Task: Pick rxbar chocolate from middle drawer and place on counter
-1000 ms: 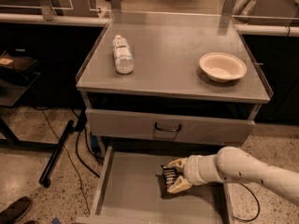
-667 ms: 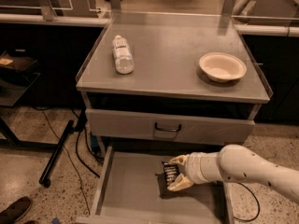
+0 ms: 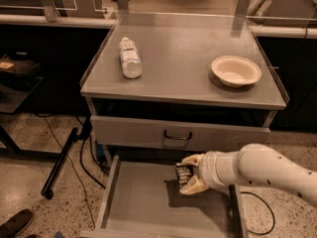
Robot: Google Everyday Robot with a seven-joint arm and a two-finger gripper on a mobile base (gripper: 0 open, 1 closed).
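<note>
Rxbar chocolate [image 3: 182, 172] clamped in the claw [image 3: 185, 175] above the middle drawer [image 3: 143, 202].
Bar held upright, apparently off the drawer floor, likely so it can rise to the desk [image 3: 183, 58].

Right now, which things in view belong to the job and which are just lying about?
Job: rxbar chocolate, gripped by the tool over the open middle drawer; counter, where it goes.
Lying about: plastic bottle on its side and bowl, both on the counter; upper drawer front, shut.
</note>
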